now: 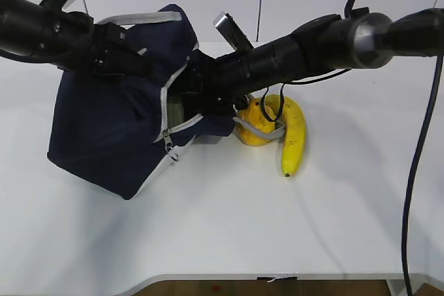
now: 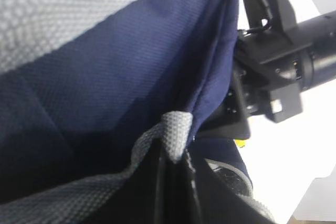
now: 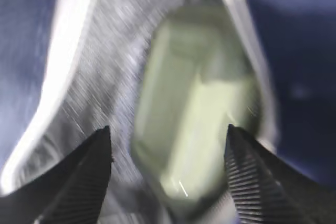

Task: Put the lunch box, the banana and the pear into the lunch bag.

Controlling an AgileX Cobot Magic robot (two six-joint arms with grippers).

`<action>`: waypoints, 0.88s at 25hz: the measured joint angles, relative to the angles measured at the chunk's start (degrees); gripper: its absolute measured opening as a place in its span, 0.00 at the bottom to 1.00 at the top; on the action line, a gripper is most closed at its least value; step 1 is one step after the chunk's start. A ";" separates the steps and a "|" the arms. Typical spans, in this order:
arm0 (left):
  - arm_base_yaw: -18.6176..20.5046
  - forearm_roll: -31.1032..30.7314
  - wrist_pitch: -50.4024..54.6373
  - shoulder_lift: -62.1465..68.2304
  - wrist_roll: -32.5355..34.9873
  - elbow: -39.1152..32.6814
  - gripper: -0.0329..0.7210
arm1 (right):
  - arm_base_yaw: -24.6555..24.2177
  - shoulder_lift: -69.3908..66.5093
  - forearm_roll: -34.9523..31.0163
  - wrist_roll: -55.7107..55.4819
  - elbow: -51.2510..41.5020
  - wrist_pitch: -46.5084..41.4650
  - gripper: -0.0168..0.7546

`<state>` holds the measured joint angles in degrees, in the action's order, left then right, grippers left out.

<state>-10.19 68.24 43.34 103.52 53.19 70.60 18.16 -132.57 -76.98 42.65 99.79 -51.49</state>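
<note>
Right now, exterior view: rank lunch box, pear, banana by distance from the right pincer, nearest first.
1. lunch box: just ahead of the open right pincer, inside the lunch bag mouth.
2. pear: on the table, right of the bag opening, under the arm.
3. banana: right of the pear, touching it.

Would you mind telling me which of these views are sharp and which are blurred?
Exterior view: sharp and evenly lit, with the banana crisp. Left wrist view: the lunch bag fabric weave is clear, the background washed out. Right wrist view: smeared by motion blur, the lunch box only a pale green shape.
</note>
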 joint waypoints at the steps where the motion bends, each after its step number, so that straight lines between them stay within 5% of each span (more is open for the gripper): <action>1: 0.00 0.00 0.00 0.00 0.00 0.00 0.06 | -0.39 0.00 0.13 0.00 0.57 -0.72 0.71; 5: 0.00 1.00 0.10 0.00 0.00 0.00 0.06 | -1.42 0.00 3.29 -3.10 3.16 -5.05 0.71; 22: 0.11 3.67 2.83 0.00 0.00 0.00 0.06 | -2.32 0.00 38.86 -28.39 30.25 -18.47 0.70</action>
<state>-10.07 71.91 46.16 103.52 53.19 70.60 15.83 -132.57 -38.12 14.26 130.05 -69.97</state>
